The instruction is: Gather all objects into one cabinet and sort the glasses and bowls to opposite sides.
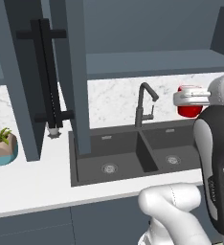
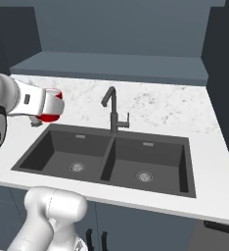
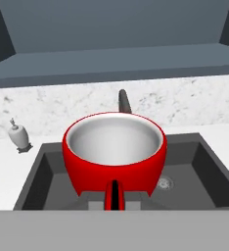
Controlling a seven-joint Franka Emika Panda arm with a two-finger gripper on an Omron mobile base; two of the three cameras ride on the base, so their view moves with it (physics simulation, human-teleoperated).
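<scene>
The end effector [image 3: 115, 198] is pinched tight on the handle of the small red cup [image 3: 114, 154], its jaws nearly together with the handle between them. The cup sits upright in the grip, its pale inside facing up in the hand view. In the left base view the red cup [image 1: 189, 106] hangs in the air above the right side of the dark double sink [image 1: 133, 155], up near the marbled backsplash and clear of the worktop [image 1: 32, 184]. The right base view puts the same cup [image 2: 52, 111] over the left basin, left of the black faucet [image 2: 113, 113] and apart from it.

Above the cup runs the underside edge of the dark slate-blue wall cabinet [image 2: 111, 66], with open air between the rim and that edge. To the left in the left base view an open cabinet door [image 1: 75, 72] stands out over the worktop, its lower corner reaching down in front of the sink's left edge, with a long black handle [image 1: 49, 76] beside it. A teal-and-pink plant pot [image 1: 1, 146] sits at the far left of the worktop, well apart from the cup. A small soap dispenser [image 3: 19, 136] stands on the worktop beside the sink's corner. The stretch of worktop right of the sink is bare up to a dark tall panel [image 2: 224, 73].
</scene>
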